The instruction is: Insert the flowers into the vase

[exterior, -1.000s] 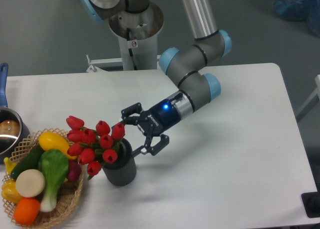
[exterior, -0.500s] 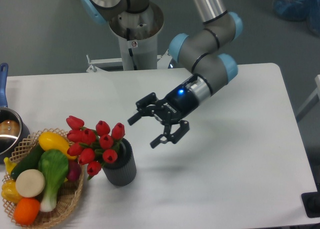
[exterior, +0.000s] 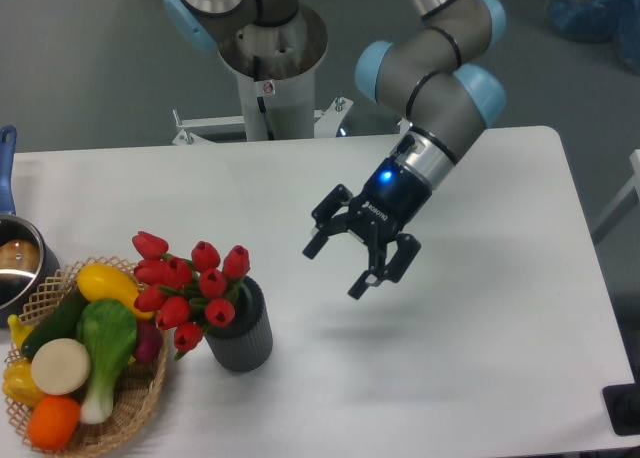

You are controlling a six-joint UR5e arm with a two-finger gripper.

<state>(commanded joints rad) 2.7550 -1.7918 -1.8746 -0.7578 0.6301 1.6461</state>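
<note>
Fixed camera, single view.

Pincer (exterior: pixel 361 261): black, two-fingered, spread wide, holding nothing; hanging above bare worktop (exterior: pixel 480 338), well apart from the task's things.

Flowers (exterior: pixel 190 283): red tulip buds, glossy, green leaves beneath; seated in the vase (exterior: pixel 241 326), heads fanned and leaning left over its rim toward the wicker basket (exterior: pixel 120 418). Lying down and to the left of the pincer.

Vase: short dark grey cylinder, vertically ribbed, thick round rim, long axis upright on white matt worktop.

Judged: insertion done; nothing left to grasp, only withdrawal remaining.

Also present: toy vegetables (exterior: pixel 80 348), metal pot (exterior: pixel 15 263).
</note>
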